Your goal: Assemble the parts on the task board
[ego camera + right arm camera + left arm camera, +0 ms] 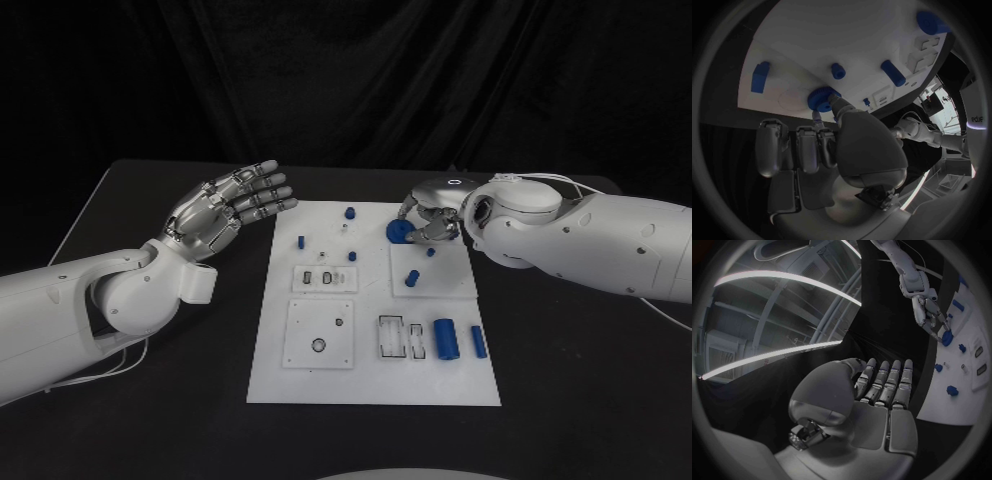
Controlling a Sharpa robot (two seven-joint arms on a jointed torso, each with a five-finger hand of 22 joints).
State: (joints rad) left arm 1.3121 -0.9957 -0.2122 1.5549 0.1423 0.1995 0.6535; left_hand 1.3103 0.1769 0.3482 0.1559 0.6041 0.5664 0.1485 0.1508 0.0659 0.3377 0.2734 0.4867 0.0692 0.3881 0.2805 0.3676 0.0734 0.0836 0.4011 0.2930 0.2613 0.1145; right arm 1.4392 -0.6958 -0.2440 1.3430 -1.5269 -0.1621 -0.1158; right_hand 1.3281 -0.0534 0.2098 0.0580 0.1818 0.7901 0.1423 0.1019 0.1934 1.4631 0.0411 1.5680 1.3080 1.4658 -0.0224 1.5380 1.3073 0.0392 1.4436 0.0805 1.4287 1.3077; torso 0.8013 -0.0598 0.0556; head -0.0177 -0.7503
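Observation:
The white task board [375,385] lies in the middle of the black table. My right hand [434,216] is over the board's far right corner and pinches a round blue part [397,230] at its fingertips. In the right wrist view the same round blue part [821,98] sits between thumb and finger just above the board [836,35], beside a faint round recess. My left hand [231,206] is raised left of the board, fingers spread, holding nothing. The left wrist view shows that open palm [879,390] and, farther off, the right hand [926,315] with the round part [947,337].
Small blue pegs stand on the board at the far end [349,212], the left side [302,241] and the right panel [411,278]. Two longer blue pieces [447,340] [477,342] lie near the right edge. Slotted recesses [325,279] and a ring recess [319,345] sit mid-board.

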